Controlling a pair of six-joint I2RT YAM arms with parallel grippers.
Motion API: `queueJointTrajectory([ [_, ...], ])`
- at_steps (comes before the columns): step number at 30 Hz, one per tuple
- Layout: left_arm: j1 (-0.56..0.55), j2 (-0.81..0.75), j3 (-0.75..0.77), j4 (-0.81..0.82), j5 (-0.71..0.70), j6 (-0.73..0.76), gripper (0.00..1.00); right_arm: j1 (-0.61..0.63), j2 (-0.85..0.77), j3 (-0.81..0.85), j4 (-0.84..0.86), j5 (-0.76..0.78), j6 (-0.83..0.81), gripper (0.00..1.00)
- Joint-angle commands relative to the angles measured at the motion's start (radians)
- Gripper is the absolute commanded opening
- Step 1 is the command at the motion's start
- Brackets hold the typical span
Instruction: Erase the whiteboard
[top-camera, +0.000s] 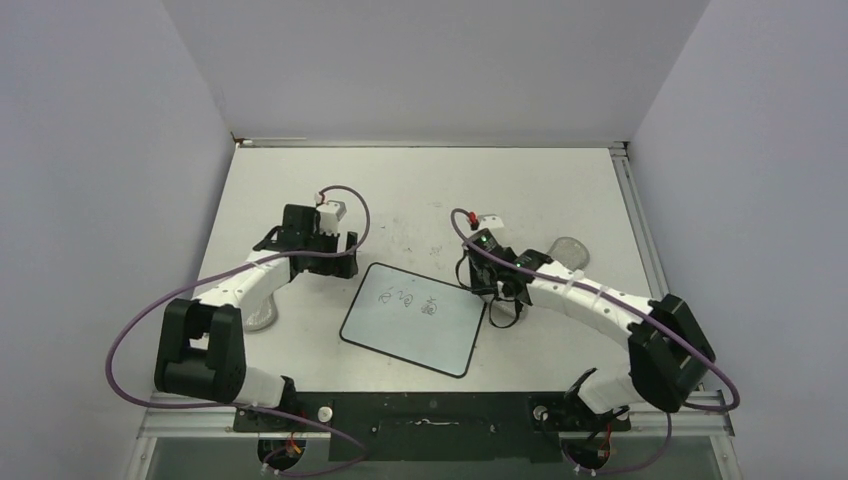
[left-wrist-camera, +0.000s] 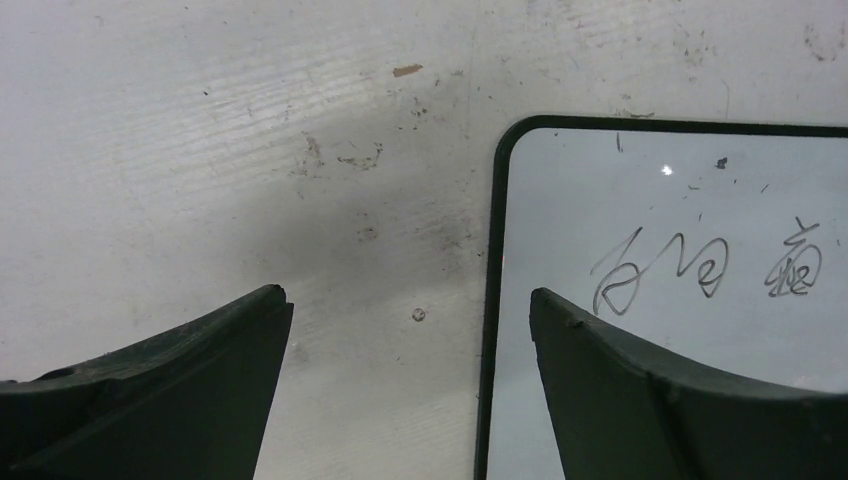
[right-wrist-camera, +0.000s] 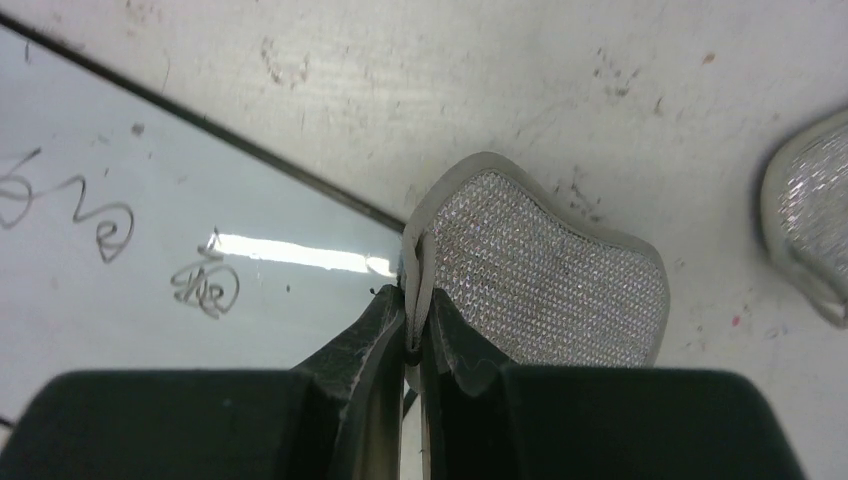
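The whiteboard (top-camera: 400, 340) lies flat mid-table, black-rimmed, with dark scribbles (top-camera: 405, 298) near its far edge. My left gripper (top-camera: 350, 256) hovers open by its far left corner. In the left wrist view, the board's rim (left-wrist-camera: 495, 230) runs between the fingers of the left gripper (left-wrist-camera: 410, 295), close to the right one, and the scribbles (left-wrist-camera: 700, 265) are beyond it. My right gripper (top-camera: 497, 290) sits at the board's right edge. In the right wrist view, the right gripper (right-wrist-camera: 417, 295) is shut on the edge of a grey mesh pad (right-wrist-camera: 545, 275), beside the whiteboard (right-wrist-camera: 150, 320).
A second grey mesh pad (top-camera: 568, 250) lies on the table right of my right gripper, seen also in the right wrist view (right-wrist-camera: 810, 225). Another pale pad (top-camera: 262, 318) lies under my left arm. Grey walls enclose the table on three sides.
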Motion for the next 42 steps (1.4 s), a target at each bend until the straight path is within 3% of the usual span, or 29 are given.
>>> queueJointTrajectory([
  [1,-0.033,0.047,0.013,-0.044,-0.031,0.078,0.87,0.013,-0.124,-0.145,0.087,-0.189,0.094,0.05],
  [7,-0.067,0.175,0.082,-0.104,-0.004,0.094,0.72,0.052,-0.156,-0.282,0.308,-0.316,0.163,0.05],
  [14,-0.125,0.336,0.184,-0.192,0.037,0.125,0.51,0.068,-0.057,-0.342,0.469,-0.367,0.199,0.05],
  [19,-0.151,0.397,0.223,-0.214,0.086,0.14,0.3,0.093,0.048,-0.376,0.62,-0.402,0.254,0.05],
  [25,-0.192,0.433,0.257,-0.207,0.134,0.148,0.25,0.132,0.247,-0.321,0.766,-0.378,0.303,0.05],
  [35,-0.188,0.468,0.314,-0.214,0.18,0.12,0.18,0.176,0.587,0.0,0.846,-0.344,0.303,0.05],
  [37,-0.179,0.454,0.319,-0.215,0.175,0.121,0.16,0.175,0.58,0.017,0.818,-0.319,0.285,0.05],
  [42,-0.148,0.435,0.345,-0.219,0.14,0.124,0.16,0.18,0.333,-0.103,0.769,-0.255,0.259,0.05],
])
